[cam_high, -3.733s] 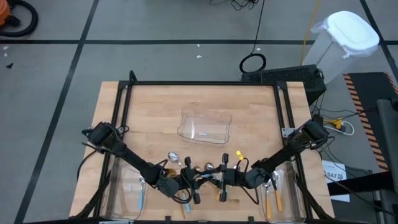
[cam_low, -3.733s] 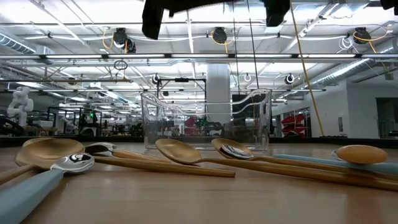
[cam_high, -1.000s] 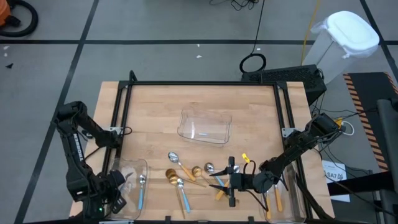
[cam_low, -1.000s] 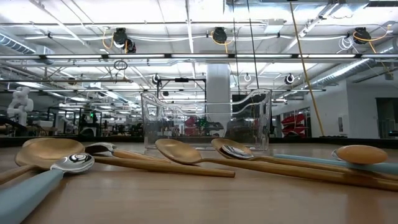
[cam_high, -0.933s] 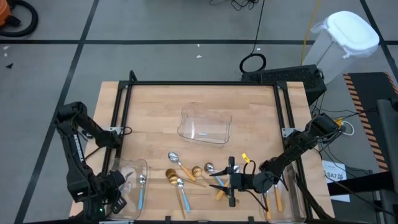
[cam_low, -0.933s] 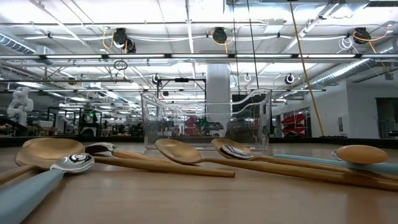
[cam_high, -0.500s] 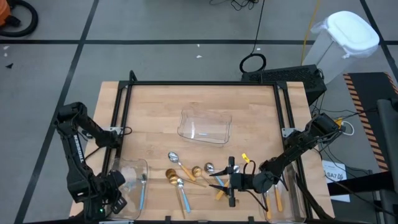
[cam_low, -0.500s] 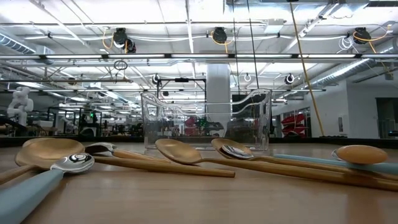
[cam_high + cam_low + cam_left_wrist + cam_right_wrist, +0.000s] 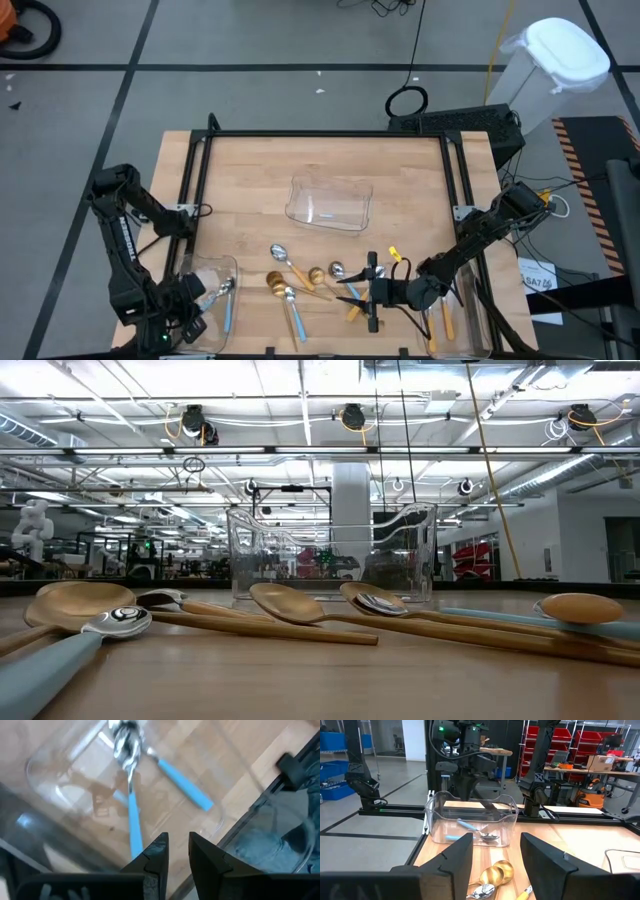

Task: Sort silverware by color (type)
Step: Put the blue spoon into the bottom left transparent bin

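My left gripper (image 9: 190, 303) hangs open over the clear tray (image 9: 207, 268) at the table's near left corner. Two blue-handled spoons (image 9: 132, 815) lie in that tray, below the fingers and untouched. My right gripper (image 9: 370, 292) is open near the table's near edge, level and pointing left, beside loose spoons: gold spoons (image 9: 275, 282), a blue-handled spoon (image 9: 294, 312) and an orange-handled spoon (image 9: 352, 310). From the right wrist view I see gold spoons (image 9: 496, 871) just ahead and the left tray (image 9: 470, 822) beyond. Neither gripper shows in the low view.
An empty clear tray (image 9: 330, 203) stands mid-table, also seen in the low view (image 9: 330, 555). A third tray at the near right corner holds orange-handled spoons (image 9: 446, 318). A black frame (image 9: 325, 133) borders the table. Bare wood lies around the middle tray.
The bowl end of a blue-handled spoon in the left tray has shifted a little. Both arms have moved.
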You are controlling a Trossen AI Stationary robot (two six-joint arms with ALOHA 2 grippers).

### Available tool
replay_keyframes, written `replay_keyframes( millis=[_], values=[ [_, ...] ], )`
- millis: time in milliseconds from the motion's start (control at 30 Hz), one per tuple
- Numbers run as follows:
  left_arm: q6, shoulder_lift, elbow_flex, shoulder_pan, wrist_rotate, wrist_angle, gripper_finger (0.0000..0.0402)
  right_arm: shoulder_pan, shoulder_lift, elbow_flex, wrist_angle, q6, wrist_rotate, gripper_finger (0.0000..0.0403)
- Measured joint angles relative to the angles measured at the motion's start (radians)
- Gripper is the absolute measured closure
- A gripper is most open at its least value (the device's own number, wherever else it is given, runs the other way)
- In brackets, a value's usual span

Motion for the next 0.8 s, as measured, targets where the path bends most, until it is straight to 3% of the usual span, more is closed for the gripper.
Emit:
replay_keyframes(
  millis=[433,800],
  values=[
    [0.331,0.0,0.0,0.112,-0.26,0.0,0.0327,0.0,0.0,0.0,-0.031,0.086,0.004,0.0243],
    [0.597,0.0,0.0,0.22,-0.593,0.01,0.0327,-0.024,0.0,0.001,-0.242,0.321,0.053,0.0243]
  ],
)
